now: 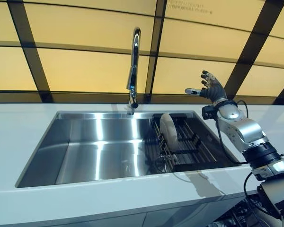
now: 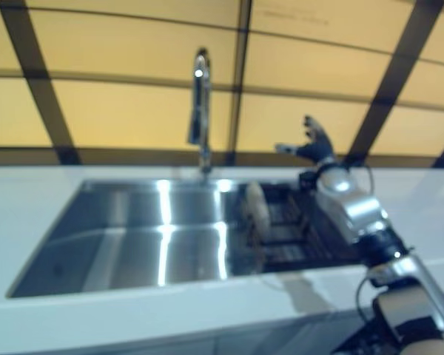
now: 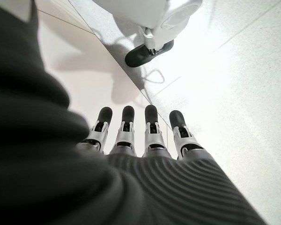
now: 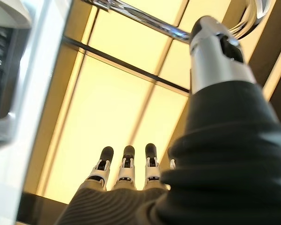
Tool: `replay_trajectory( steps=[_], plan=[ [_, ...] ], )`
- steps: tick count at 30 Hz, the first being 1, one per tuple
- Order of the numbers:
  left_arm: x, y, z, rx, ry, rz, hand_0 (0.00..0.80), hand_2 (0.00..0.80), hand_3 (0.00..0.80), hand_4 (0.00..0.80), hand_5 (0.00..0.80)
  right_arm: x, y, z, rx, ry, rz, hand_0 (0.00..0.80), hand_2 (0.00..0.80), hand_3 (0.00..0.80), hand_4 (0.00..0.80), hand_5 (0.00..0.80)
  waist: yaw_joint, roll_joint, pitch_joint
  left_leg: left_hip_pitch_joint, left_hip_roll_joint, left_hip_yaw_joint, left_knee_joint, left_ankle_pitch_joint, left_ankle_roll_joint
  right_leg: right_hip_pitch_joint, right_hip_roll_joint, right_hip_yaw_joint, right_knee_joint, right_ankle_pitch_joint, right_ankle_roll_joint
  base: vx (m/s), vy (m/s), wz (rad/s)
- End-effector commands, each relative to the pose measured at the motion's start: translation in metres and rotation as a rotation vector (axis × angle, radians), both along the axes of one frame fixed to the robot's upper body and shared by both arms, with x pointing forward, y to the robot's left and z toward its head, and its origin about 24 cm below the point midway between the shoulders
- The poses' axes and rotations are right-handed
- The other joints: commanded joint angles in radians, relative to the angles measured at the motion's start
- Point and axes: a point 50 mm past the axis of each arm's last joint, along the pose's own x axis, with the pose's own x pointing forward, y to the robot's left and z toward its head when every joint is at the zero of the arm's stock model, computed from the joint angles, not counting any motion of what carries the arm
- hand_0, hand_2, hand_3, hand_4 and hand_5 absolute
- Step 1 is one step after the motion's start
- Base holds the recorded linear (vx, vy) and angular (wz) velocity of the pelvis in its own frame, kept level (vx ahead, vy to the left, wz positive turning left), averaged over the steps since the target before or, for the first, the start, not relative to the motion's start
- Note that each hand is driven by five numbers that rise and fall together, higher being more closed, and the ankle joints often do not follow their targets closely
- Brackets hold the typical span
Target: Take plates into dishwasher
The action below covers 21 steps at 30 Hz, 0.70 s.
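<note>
White counter (image 1: 19,137) ran along the front edge, closest of all, and a steel sink (image 1: 85,146) was sunk into it. At the sink's right end sat a dark rack (image 1: 189,142), and one pale plate (image 1: 167,127) stood on its edge in the rack — held up by the wires, most likely so water could run off it. A tall tap (image 1: 133,66) rose behind the sink. The right hand (image 1: 211,86) was up in the air above the rack's far right corner, well apart from the plate, with its fingers spread wide and nothing in it — it looked ready to reach down for a grab. The left hand (image 3: 145,136) hung low over the floor, fingers straight and empty, out of the way. The open dishwasher partly showed below the counter at the bottom right, but the plate's trip had not begun.
</note>
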Motion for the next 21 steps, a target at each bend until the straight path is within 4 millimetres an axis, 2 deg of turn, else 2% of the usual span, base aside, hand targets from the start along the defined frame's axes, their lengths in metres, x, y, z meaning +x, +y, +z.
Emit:
replay_trajectory(
  steps=[1, 6, 13, 21],
  plan=[
    [0.03, -0.005, 0.009, -0.001, -0.082, -0.015, 0.0, 0.0, 0.0, 0.0, 0.0, -0.007, 0.003, 0.033, 0.09, -0.135, 0.003, 0.0, 0.0, 0.0, 0.0, 0.0, 0.032, 0.002, -0.023, 0.081, -0.09, 0.06, 0.008, -0.151, 0.074, -0.053, 0.012, 0.017, 0.127, -0.058, 0.018, 0.018, -0.059, 0.16],
    [0.028, -0.014, 0.006, -0.016, -0.076, -0.032, 0.0, 0.0, 0.0, 0.0, 0.0, -0.001, 0.012, 0.019, 0.135, -0.059, 0.009, 0.0, 0.0, 0.0, 0.0, 0.0, 0.043, 0.003, -0.03, 0.083, -0.091, 0.057, 0.01, -0.143, 0.063, -0.027, 0.019, -0.005, 0.111, -0.067, 0.004, -0.008, -0.044, 0.1],
    [0.026, -0.018, 0.003, -0.017, -0.076, -0.015, 0.0, 0.0, 0.0, 0.0, 0.0, 0.001, 0.027, 0.005, 0.203, 0.013, 0.071, 0.0, 0.0, 0.0, 0.0, 0.0, 0.043, 0.003, -0.025, 0.086, -0.091, 0.055, 0.012, -0.139, 0.053, -0.005, 0.03, -0.01, 0.081, -0.06, -0.006, -0.022, -0.014, 0.09],
    [0.024, -0.017, 0.002, -0.011, -0.073, 0.009, 0.0, 0.0, 0.0, 0.0, 0.0, -0.007, 0.057, -0.017, 0.208, 0.087, 0.151, 0.0, 0.0, 0.0, 0.0, 0.0, 0.032, 0.006, -0.025, 0.085, -0.092, 0.058, 0.008, -0.133, 0.049, -0.003, 0.035, -0.008, 0.071, -0.058, -0.01, -0.013, -0.001, 0.0]
  ],
)
